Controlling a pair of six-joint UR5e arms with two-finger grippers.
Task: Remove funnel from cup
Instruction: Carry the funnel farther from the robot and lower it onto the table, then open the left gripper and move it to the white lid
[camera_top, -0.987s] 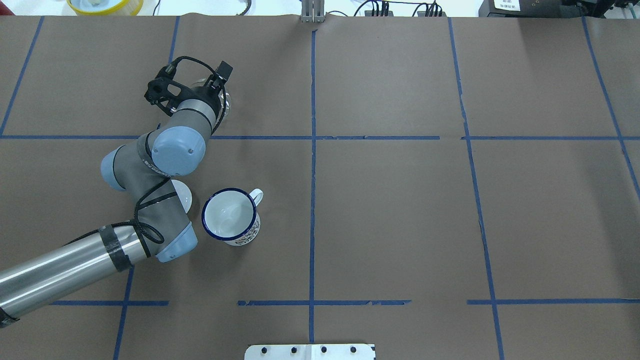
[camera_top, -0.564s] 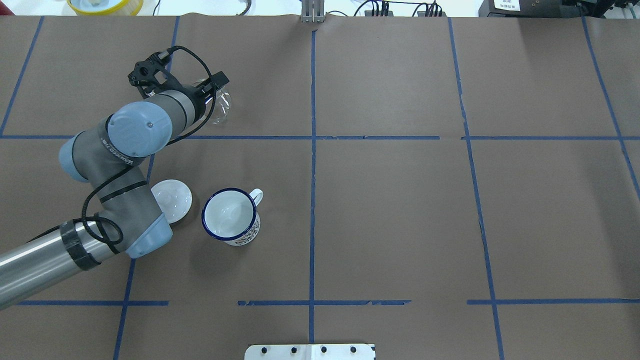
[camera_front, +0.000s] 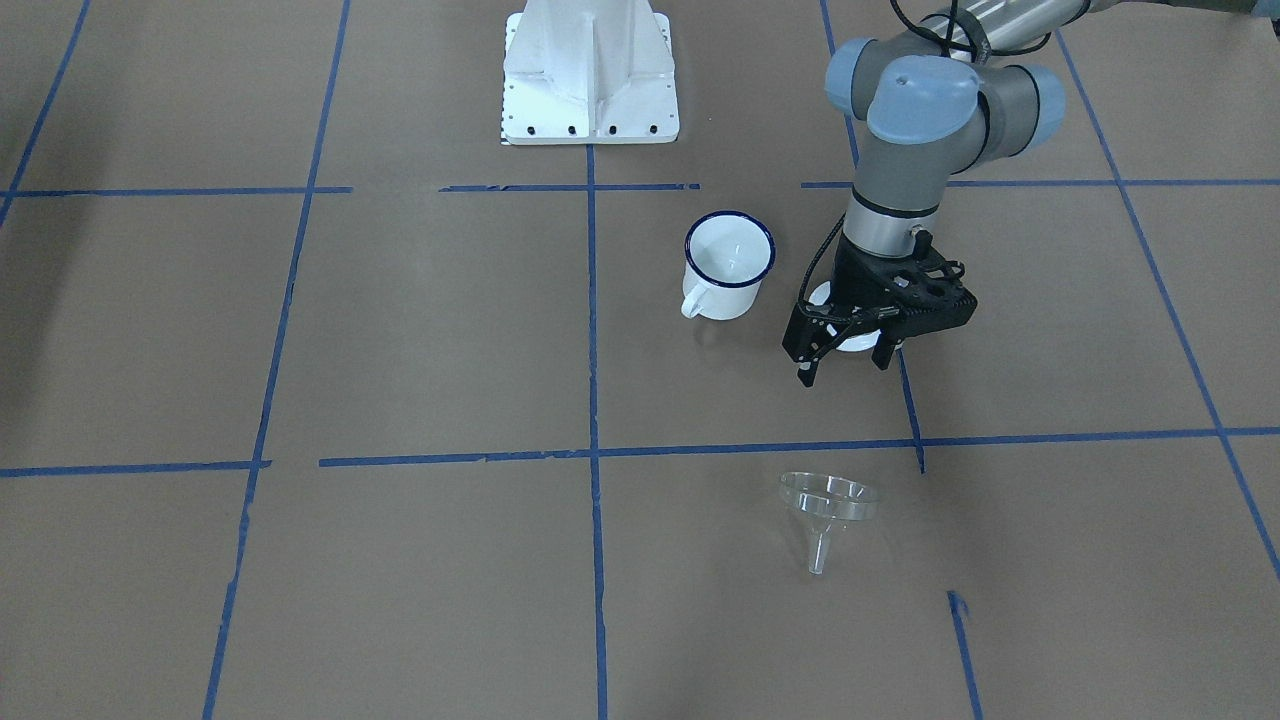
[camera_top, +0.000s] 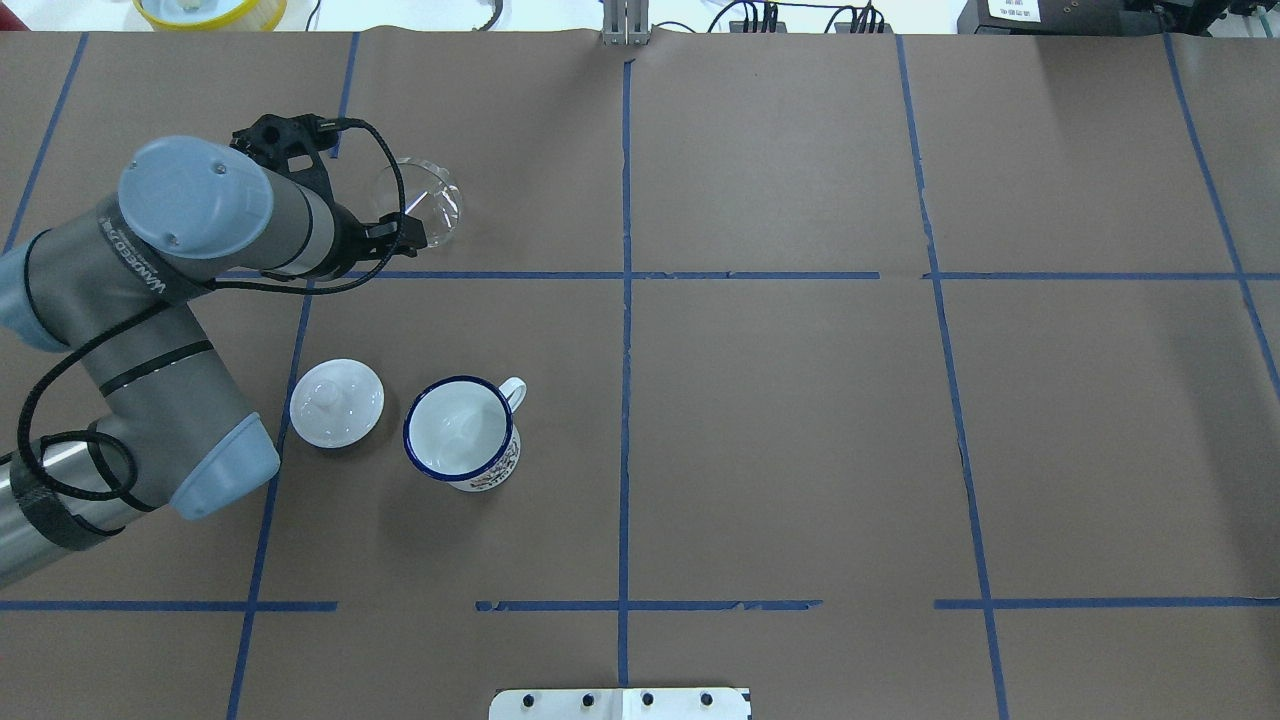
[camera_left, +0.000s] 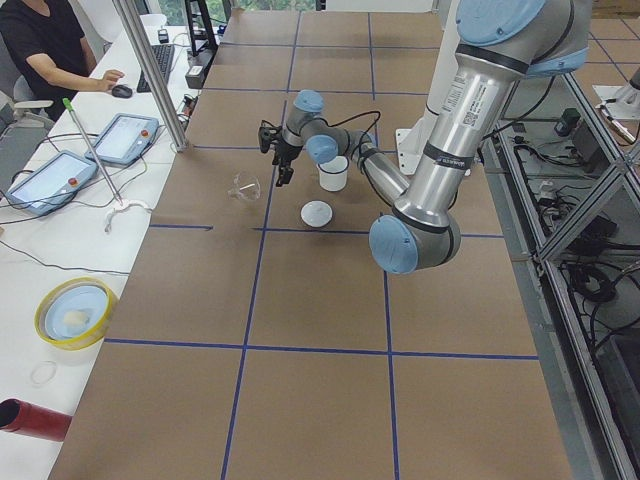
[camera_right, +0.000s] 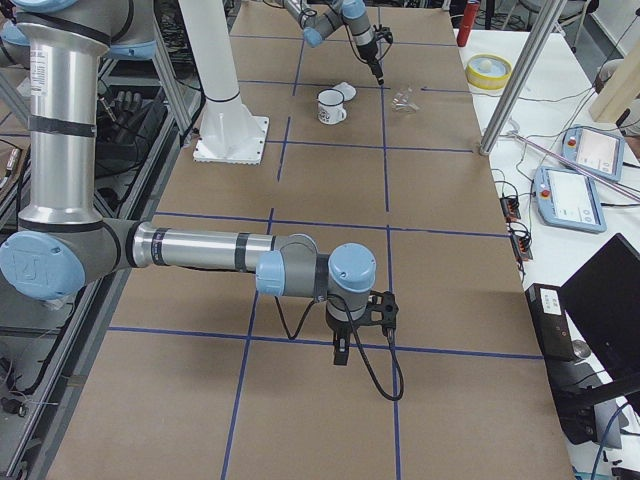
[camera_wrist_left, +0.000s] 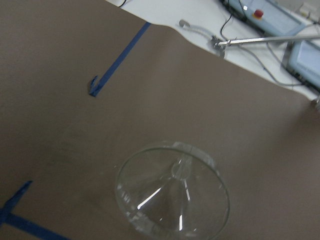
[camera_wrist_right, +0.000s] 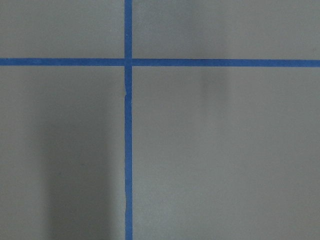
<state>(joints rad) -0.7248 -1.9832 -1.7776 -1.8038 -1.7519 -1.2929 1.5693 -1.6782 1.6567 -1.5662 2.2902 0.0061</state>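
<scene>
Already the funnel (camera_front: 828, 497) is out of the cup (camera_front: 730, 262): it lies tipped over on the bare table (camera_front: 400, 330), wide mouth toward the robot and thin spout pointing away, beside a blue tape line (camera_front: 700, 450) and well apart from the cup. The cup stands upright and looks empty inside. The left gripper (camera_front: 845, 368) hangs above the table near the funnel, jaws spread and holding nothing. We read the step in hand as bringing that arm to the white lid, with the task itself not yet finished. To do it well we would lift first and only then swing toward the lid, keeping the spread fingers above the funnel's rim; a light clear funnel resting on rim and spout will likely roll or skid at the slightest brush. A white lid (camera_top: 337, 402) with a knob sits just beside the cup on the left arm's side, where the arm is heading, so we would hold height until past the funnel. The right gripper (camera_right: 340, 352) hovers far down the table, out of the way; its jaws are apart.
</scene>
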